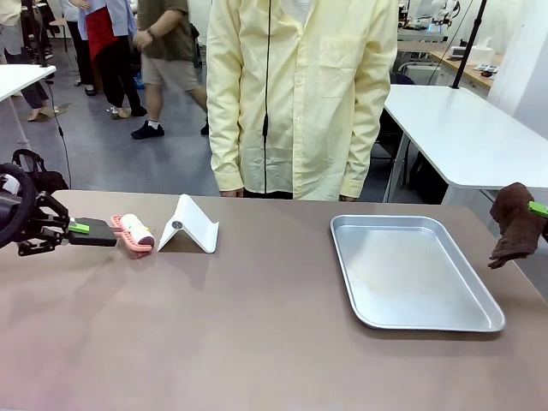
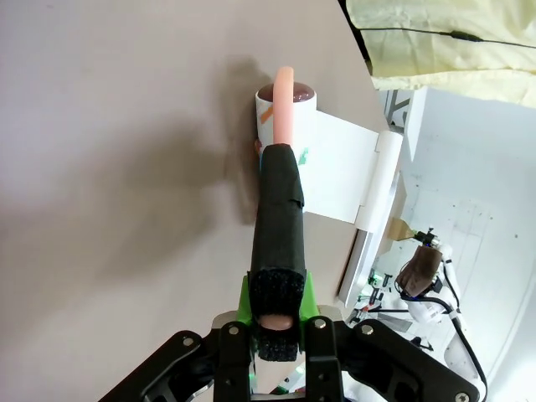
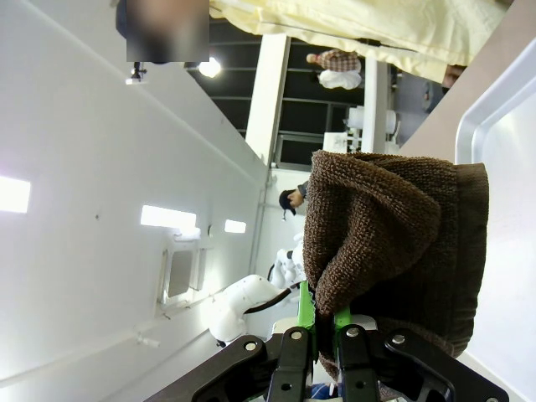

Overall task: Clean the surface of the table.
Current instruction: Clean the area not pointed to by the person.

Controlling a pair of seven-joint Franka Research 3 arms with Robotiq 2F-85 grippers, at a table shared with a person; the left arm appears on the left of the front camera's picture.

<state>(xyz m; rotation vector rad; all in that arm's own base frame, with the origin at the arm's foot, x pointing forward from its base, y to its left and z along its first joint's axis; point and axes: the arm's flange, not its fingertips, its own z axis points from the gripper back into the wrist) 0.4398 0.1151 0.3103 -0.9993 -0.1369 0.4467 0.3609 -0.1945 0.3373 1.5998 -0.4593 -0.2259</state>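
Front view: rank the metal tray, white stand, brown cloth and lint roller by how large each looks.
1. metal tray
2. white stand and brown cloth: too alike to rank
3. lint roller, long but slim

You've got the brown table (image 1: 214,342) with a metal tray (image 1: 411,274) sitting flat on its right side. Over on the left there's a white folded stand (image 1: 193,229), with a lint roller (image 1: 137,229) just beside it.

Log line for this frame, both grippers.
left gripper: shut on pink-handled lint roller, left side of brown table | right gripper: shut on brown terry cloth, table's right edge | silver metal tray: untouched
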